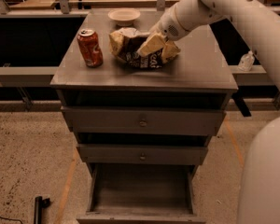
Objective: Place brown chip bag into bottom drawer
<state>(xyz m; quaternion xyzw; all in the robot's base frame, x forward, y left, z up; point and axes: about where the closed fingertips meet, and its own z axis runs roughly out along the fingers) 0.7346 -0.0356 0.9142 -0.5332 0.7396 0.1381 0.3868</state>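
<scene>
On top of the cabinet [200, 71], near its middle, your brown chip bag [130, 52] lies crumpled. Your gripper [153, 45] sits right against the bag's upper side; it is about half open and closing, but you cannot tell whether it has any hold. At the cabinet's foot the bottom drawer [142, 192] stands pulled out.

A smooth, glossy white tubular arm [242, 17] narrows to a rounded white wrist housing [175, 24] marked with a small round speckled patch. Its pale cream-yellow gripper [151, 45] sits over the top of the grey metal drawer cabinet [200, 73]. A broad, rounded white body shell [266, 171] bulges beside that cabinet's lower drawers.
</scene>
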